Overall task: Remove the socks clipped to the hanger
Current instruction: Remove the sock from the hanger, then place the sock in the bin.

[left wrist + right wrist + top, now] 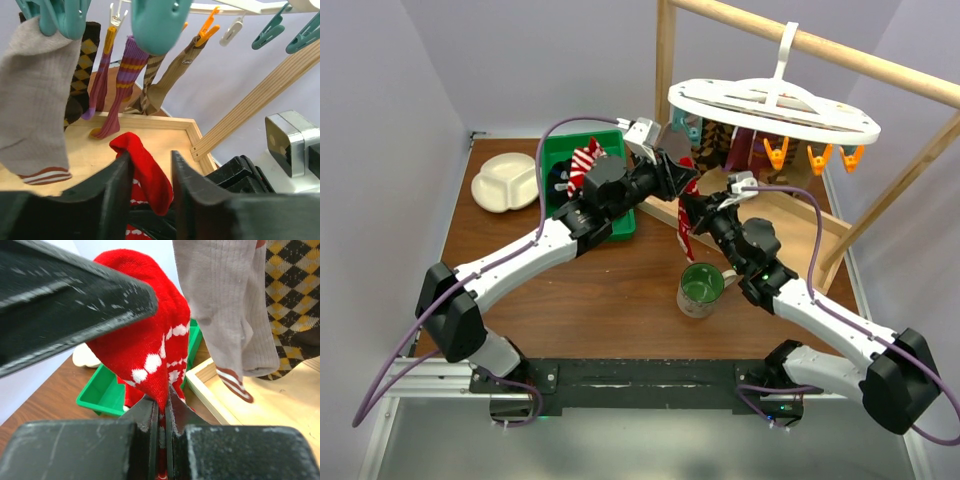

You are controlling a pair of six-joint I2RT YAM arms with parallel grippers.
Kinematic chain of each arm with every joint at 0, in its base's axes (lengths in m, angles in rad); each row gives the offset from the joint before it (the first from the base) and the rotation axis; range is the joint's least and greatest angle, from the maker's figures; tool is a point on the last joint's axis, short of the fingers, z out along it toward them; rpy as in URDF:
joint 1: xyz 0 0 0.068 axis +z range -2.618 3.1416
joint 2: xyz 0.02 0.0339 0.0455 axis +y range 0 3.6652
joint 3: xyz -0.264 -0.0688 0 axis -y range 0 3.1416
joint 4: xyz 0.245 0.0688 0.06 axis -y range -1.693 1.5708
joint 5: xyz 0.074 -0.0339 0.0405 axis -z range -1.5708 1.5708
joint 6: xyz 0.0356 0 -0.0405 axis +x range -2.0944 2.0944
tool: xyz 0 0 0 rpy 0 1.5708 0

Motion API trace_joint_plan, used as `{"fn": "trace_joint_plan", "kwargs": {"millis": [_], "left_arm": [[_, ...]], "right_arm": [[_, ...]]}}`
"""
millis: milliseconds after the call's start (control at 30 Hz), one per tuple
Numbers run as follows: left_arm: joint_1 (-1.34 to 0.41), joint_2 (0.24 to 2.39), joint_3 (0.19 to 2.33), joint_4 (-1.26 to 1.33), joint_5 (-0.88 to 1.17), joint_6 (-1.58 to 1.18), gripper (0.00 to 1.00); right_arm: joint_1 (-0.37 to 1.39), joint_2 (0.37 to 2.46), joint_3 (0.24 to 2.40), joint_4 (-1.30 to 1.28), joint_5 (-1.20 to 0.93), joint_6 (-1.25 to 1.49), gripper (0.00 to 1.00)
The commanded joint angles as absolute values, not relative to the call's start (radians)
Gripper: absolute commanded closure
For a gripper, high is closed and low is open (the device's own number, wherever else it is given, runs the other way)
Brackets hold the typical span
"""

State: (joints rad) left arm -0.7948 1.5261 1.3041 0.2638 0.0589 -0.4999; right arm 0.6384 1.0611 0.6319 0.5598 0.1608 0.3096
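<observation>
The right pincer (161,404) is clamped shut on the red sock (145,335); the left pincer (151,162), slightly open, straddles its upper end. Above both, other socks (117,85) hang from the hanger (860,127)

**A:** Where's the hanger?

**B:** The white oval hanger (775,105) hangs level by its hook, at 1 o'clock in the overhead view. Orange clips (812,156) dangle from its 4 o'clock rim.

**A:** And the socks?

**B:** A grey sock (35,100), argyle sock (82,65), purple striped sock (122,82) and tan sock (172,72) hang clipped from its 9 o'clock side to past its middle. The red sock (150,350), white-dotted, stands pinched in the right gripper (161,412) with its top free.
</observation>
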Motion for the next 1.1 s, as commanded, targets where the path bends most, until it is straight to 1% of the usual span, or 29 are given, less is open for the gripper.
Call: {"fn": "trace_joint_plan", "kwargs": {"millis": [0,33,67,133,167,233,267,333,400,533,733,933,1067], "left_arm": [[-0.801,1.52,1.325,0.301,0.063,-0.512,0.87],[-0.801,1.517,1.324,0.301,0.054,-0.514,0.95],[-0.801,1.516,1.324,0.304,0.046,-0.512,1.0],[-0.802,1.494,1.307,0.307,0.002,-0.514,1.0],[-0.801,1.482,1.299,0.313,-0.043,-0.512,1.0],[-0.802,1.447,1.286,0.304,-0.128,-0.506,1.0],[-0.799,1.437,1.284,0.286,-0.159,-0.502,1.0],[-0.796,1.408,1.278,0.276,-0.224,-0.482,1.0],[-0.778,1.388,1.282,0.265,-0.236,-0.472,1.0],[-0.727,1.367,1.289,0.233,-0.256,-0.46,1.0],[-0.601,1.353,1.27,0.25,-0.219,-0.462,1.0],[-0.512,1.39,1.235,0.278,-0.196,-0.472,1.0],[-0.408,1.451,1.163,0.307,-0.141,-0.529,1.0]], "right_arm": [[0.637,1.077,0.689,0.586,0.141,0.305,1.0],[0.635,1.078,0.692,0.584,0.14,0.308,1.0],[0.635,1.078,0.692,0.584,0.138,0.31,0.93],[0.637,1.077,0.692,0.58,0.137,0.311,0.79],[0.635,1.075,0.692,0.578,0.138,0.311,0.6],[0.635,1.062,0.687,0.565,0.146,0.311,0.47],[0.635,1.055,0.686,0.56,0.152,0.311,0.38],[0.637,1.036,0.678,0.546,0.167,0.31,0.32],[0.635,1.025,0.676,0.522,0.198,0.313,0.27],[0.635,0.996,0.681,0.468,0.259,0.344,0.23],[0.635,0.962,0.664,0.459,0.276,0.35,0.22],[0.635,0.953,0.653,0.449,0.281,0.353,0.22],[0.637,0.946,0.646,0.445,0.276,0.354,0.22]]}}
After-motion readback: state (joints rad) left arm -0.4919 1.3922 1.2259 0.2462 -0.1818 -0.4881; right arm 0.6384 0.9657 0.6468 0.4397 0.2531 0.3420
